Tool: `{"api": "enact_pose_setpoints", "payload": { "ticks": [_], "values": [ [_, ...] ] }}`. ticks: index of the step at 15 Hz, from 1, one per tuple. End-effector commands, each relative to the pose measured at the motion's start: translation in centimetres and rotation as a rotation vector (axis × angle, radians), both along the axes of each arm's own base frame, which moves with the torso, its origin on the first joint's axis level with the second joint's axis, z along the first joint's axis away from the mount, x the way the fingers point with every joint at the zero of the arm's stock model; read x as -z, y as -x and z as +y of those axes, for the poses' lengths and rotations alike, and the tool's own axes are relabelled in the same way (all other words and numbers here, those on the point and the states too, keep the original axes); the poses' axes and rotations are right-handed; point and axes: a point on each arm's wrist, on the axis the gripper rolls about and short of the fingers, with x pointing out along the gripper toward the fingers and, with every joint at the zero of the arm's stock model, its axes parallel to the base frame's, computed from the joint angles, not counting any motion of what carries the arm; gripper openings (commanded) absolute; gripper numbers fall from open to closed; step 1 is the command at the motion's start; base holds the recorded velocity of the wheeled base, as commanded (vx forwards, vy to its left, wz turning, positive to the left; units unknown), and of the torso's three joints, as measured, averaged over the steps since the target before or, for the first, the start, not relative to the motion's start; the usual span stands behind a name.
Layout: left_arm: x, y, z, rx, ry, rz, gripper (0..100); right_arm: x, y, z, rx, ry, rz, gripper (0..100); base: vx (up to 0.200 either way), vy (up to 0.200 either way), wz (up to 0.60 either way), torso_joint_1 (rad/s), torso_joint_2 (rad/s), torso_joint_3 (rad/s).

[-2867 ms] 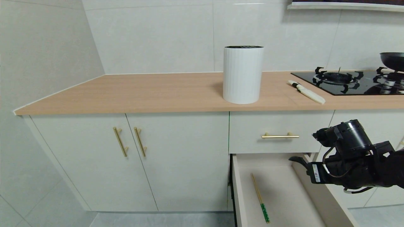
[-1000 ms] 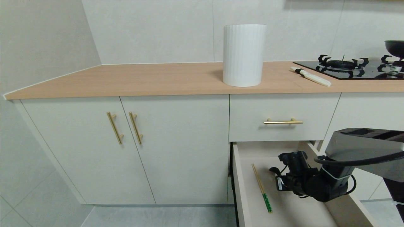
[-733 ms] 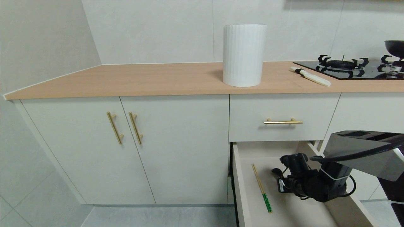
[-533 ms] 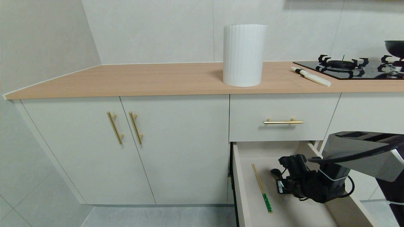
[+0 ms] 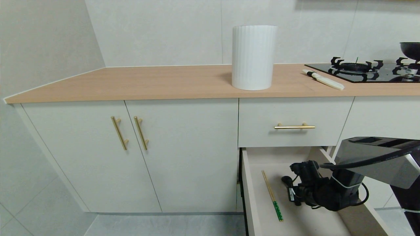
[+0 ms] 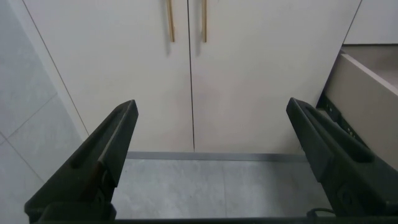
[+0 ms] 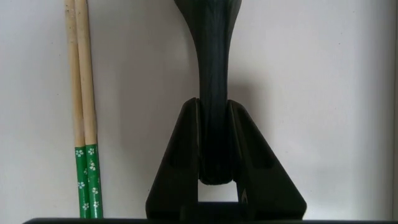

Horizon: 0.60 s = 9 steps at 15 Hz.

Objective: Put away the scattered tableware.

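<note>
The spoon (image 7: 211,50), black and slim, is inside the open lower drawer (image 5: 248,193), pinched by its handle between the pressed-in fingers of the right end effector (image 7: 213,107). Its wider end (image 5: 286,179) points away from the end effector, toward the drawer's back. Its long axis runs nearly parallel to the chopsticks (image 7: 82,112) and roughly front to back in the drawer. Whether it touches the drawer floor cannot be told. The chopsticks (image 5: 271,200) lie flat as a pair just to the spoon's left, apart from it, green tips toward the drawer's front. Bare floor lies between them and the drawer's left wall, and more bare floor lies beyond the spoon's wide end up to the back wall. The right wall is close beside the arm. Above the drawer's rear sits a closed drawer with a brass handle (image 5: 294,127). On the surface (image 5: 147,82) above stand a white ribbed cylinder (image 5: 253,57) and, to its right, a pale knife (image 5: 323,79) lying near the hob (image 5: 361,70), which carries a dark pan (image 5: 410,49) at the far right. The left end effector (image 6: 211,106) hangs low with its fingers spread wide, facing the closed cabinet doors (image 6: 186,74) beside the drawer's edge.
</note>
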Motion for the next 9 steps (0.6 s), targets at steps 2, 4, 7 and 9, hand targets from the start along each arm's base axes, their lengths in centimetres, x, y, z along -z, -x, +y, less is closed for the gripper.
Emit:
{"api": "enact_pose_setpoints", "payload": {
  "ticks": [2,4,7,9],
  "values": [
    [0.0,0.0,0.0,-0.001,0.000,0.000,100,0.0,0.0,0.0,-0.001,0.000,-0.001,100,0.000,0.000,0.00,0.000,0.00,0.000],
    [0.0,0.0,0.0,-0.001,0.000,0.000,100,-0.1,0.1,0.0,-0.002,0.001,-0.001,100,0.000,0.000,0.00,0.000,0.00,0.000],
    [0.0,0.0,0.0,-0.001,0.000,0.000,100,-3.0,0.3,-0.1,0.005,-0.014,-0.060,100,0.000,0.000,0.00,0.000,0.00,0.000],
    [0.0,0.0,0.0,-0.001,0.000,0.000,100,-8.5,2.5,-0.3,-0.010,-0.036,-0.120,100,0.000,0.000,0.00,0.000,0.00,0.000]
  ]
}}
